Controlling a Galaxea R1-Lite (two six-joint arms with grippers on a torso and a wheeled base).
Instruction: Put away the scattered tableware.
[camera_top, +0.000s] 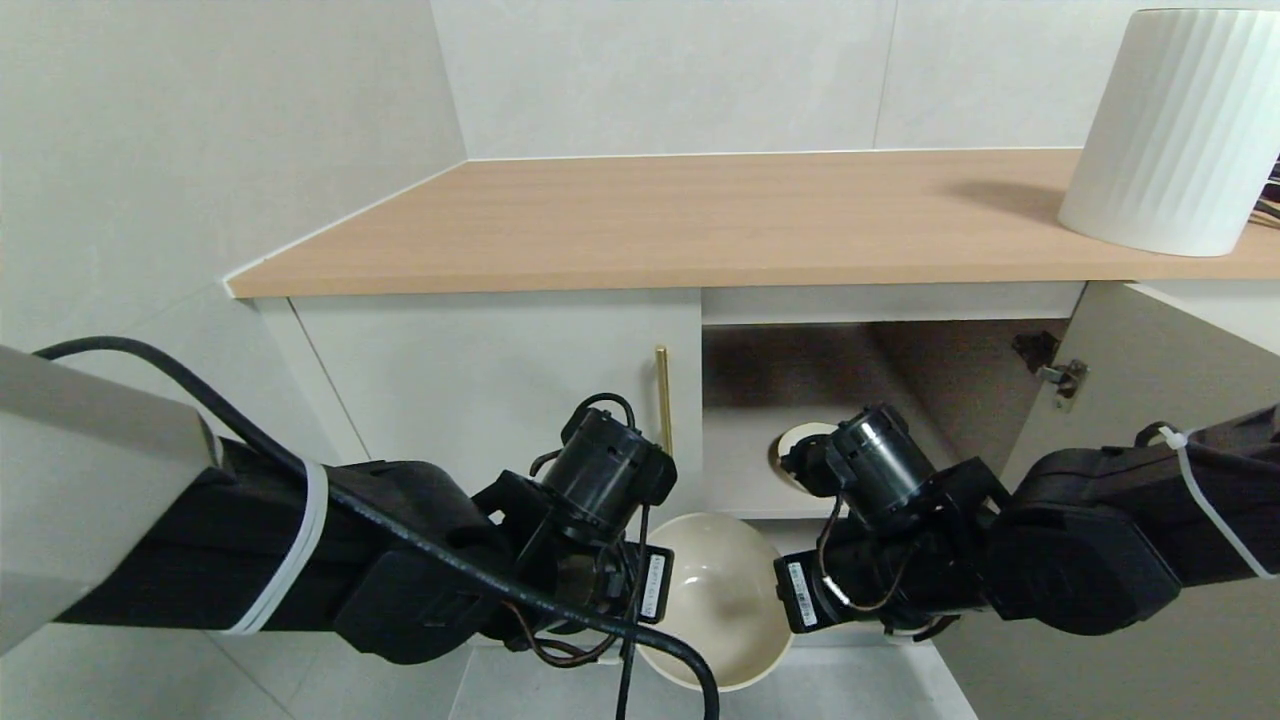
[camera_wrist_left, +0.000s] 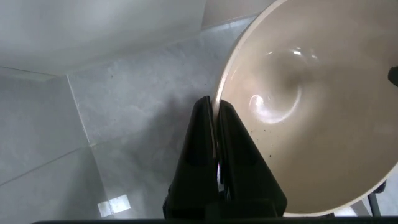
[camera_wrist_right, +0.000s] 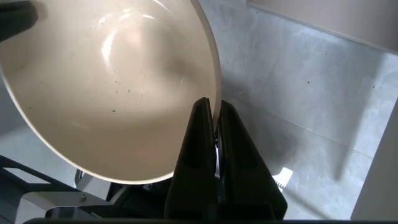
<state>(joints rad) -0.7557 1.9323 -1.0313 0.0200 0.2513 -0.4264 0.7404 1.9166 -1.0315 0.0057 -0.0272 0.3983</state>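
Beneath the wooden desk (camera_top: 700, 220), a white cabinet (camera_top: 490, 390) fills the front: its left door is closed and its right door (camera_top: 1150, 400) swung open on a shadowed compartment (camera_top: 880, 390).

- White ribbed container (camera_top: 1170, 130): upright on the desk's far right end, throwing a shadow to its left.
- Cream bowl (camera_top: 720, 590): off the ground, low in front of the cabinet at the seam between the closed door and the open compartment, over grey floor tiles (camera_wrist_left: 124, 143). Its opening faces up toward the head camera. The inside is glossy with a few dark specks (camera_wrist_left: 311, 106) (camera_wrist_right: 112, 87).
- Left hand (camera_wrist_left: 215, 111): fingers closed almost together, pinching the bowl's rim on its left side, one finger inside the bowl and one outside.
- Right hand (camera_wrist_right: 214, 111): same narrow pinch on the opposite rim. The bowl hangs between the two hands.
- Pale round item (camera_top: 800, 445): inside the open compartment, partly hidden behind the right wrist; kind not clear.
- Brass handle (camera_top: 661, 398): vertical bar on the closed door's right edge, just above the left wrist.
- Metal hinge (camera_top: 1065, 378): on the open door's inner face.
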